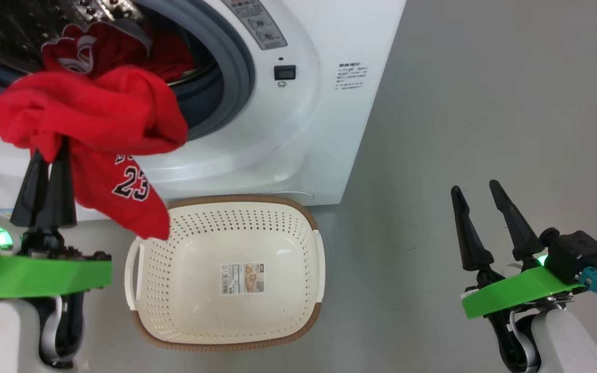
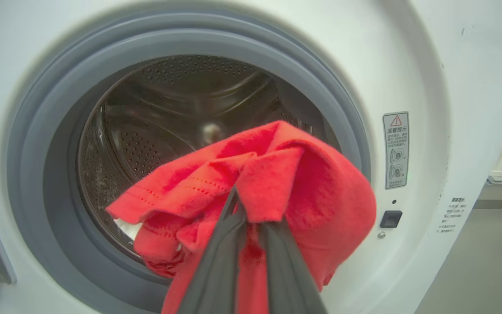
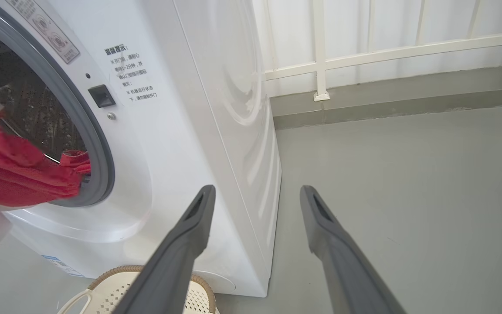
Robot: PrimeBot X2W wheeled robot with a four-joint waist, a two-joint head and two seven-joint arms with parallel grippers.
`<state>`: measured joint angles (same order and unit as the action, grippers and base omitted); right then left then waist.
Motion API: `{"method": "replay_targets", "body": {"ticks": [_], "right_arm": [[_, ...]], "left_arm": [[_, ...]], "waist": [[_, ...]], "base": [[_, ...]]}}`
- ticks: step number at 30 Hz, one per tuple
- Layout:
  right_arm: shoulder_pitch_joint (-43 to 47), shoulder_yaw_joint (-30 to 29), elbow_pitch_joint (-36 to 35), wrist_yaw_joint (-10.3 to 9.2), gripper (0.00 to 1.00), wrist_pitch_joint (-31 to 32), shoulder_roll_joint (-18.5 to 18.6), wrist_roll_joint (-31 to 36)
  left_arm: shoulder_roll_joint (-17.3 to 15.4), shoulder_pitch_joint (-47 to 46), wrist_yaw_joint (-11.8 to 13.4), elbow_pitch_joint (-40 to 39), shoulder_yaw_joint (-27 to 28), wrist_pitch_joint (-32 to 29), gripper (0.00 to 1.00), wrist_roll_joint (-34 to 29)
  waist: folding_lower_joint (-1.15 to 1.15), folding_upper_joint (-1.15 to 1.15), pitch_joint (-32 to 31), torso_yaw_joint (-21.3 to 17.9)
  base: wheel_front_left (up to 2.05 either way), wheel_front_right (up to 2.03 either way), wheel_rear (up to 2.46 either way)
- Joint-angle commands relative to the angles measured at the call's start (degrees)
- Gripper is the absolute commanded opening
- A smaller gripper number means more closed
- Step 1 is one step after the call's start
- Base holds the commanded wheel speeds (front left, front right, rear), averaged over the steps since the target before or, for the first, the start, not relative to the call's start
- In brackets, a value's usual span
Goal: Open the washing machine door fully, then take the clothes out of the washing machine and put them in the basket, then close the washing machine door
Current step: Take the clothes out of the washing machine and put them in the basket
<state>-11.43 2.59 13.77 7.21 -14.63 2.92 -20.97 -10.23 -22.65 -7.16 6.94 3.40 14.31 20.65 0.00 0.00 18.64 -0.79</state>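
Observation:
My left gripper (image 1: 52, 150) is shut on a red garment (image 1: 86, 114) just outside the mouth of the washing machine (image 1: 319, 103). The garment's lower part, printed 23, hangs down to the left rim of the basket (image 1: 241, 199). More red clothes (image 1: 117, 46) lie in the drum behind it. In the left wrist view the fingers pinch the red fabric (image 2: 277, 183) before the steel drum (image 2: 168, 113). The cream basket stands empty on the floor before the machine. My right gripper (image 1: 474, 186) is open and empty, off to the right. The washing machine door is open, its edge just in view at the left of the left wrist view.
Bare grey floor (image 1: 485, 103) stretches right of the machine and basket. In the right wrist view a white railing and wall (image 3: 320, 56) stand behind the machine's side (image 3: 233, 109), and the basket's rim (image 3: 116, 272) peeks in at the bottom.

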Motion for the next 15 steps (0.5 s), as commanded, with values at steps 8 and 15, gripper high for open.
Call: {"method": "replay_targets", "body": {"ticks": [8, 15], "right_arm": [[0.35, 1.14, -1.63, 0.28, 1.0, -0.37, -0.04, 0.25], [-0.5, 1.76, -1.85, 0.28, 1.0, -0.37, -0.04, -0.11]], "left_arm": [[-1.03, 2.81, -0.32, -5.14, 1.51, 0.69, 0.0, 0.11], [-0.91, 3.99, -0.33, -3.02, 0.58, 0.69, 0.0, 0.8]], "waist": [[0.0, 0.0, 0.74, -0.05], [0.0, 0.0, 2.47, -1.01]], "base": [[0.0, 0.0, 0.0], [0.0, 0.0, 0.0]]}}
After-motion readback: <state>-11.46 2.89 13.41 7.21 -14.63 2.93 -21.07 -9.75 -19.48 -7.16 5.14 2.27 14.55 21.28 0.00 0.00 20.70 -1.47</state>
